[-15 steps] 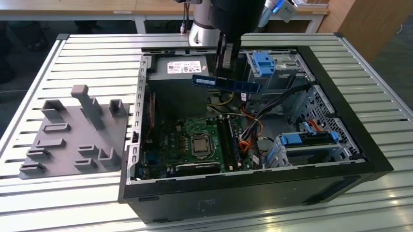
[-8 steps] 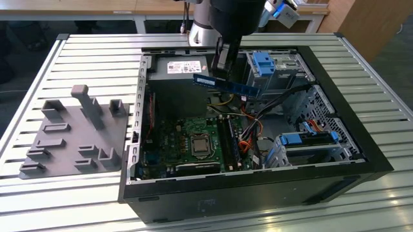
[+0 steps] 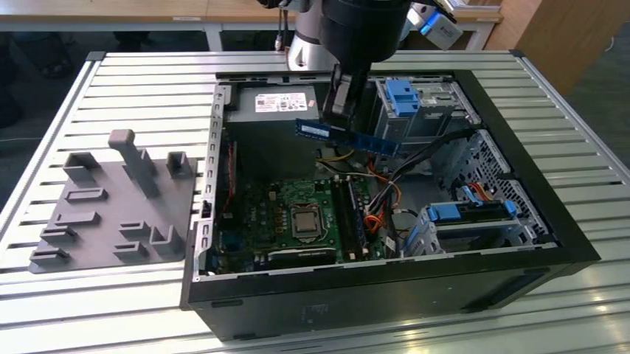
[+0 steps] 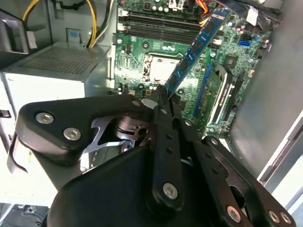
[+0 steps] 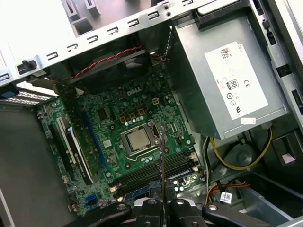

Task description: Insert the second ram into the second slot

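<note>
Over the far half of the open PC case [image 3: 394, 299], the gripper [image 3: 340, 122] has the second ram [image 3: 359, 139] pinched tight near its middle; stick's up in the air, well apart from the motherboard [image 3: 291, 217] below; not in any slot yet.

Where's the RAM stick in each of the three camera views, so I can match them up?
Exterior view: RAM stick held in the pincer above the open case.
Second wrist view: it slants from the pincer over the motherboard.
First wrist view: edge-on, a thin line beside the CPU socket.
Shared landmark: that CPU socket.
</note>
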You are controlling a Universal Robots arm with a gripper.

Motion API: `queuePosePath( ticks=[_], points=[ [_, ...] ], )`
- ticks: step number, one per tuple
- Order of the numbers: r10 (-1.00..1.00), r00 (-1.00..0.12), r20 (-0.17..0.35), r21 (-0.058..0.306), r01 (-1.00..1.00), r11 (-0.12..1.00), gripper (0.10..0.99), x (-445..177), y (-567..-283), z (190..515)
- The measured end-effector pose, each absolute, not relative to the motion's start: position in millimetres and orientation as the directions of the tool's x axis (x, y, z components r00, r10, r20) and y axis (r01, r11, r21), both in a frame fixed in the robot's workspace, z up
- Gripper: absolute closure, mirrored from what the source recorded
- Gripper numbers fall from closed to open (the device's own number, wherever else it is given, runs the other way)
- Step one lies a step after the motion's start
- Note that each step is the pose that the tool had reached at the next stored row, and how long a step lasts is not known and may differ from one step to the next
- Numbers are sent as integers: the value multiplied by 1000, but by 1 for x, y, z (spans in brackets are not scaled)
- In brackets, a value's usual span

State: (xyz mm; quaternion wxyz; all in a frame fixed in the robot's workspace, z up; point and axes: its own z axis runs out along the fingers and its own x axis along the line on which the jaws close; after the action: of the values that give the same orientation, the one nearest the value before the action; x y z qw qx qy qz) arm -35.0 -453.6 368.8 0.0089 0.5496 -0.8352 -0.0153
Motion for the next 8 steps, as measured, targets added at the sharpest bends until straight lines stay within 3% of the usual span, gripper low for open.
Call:
queuePosePath(
  ticks=[8],
  points=[
    [-888,-460,2,33,-887,460,949,-35,-457,367]
  ],
)
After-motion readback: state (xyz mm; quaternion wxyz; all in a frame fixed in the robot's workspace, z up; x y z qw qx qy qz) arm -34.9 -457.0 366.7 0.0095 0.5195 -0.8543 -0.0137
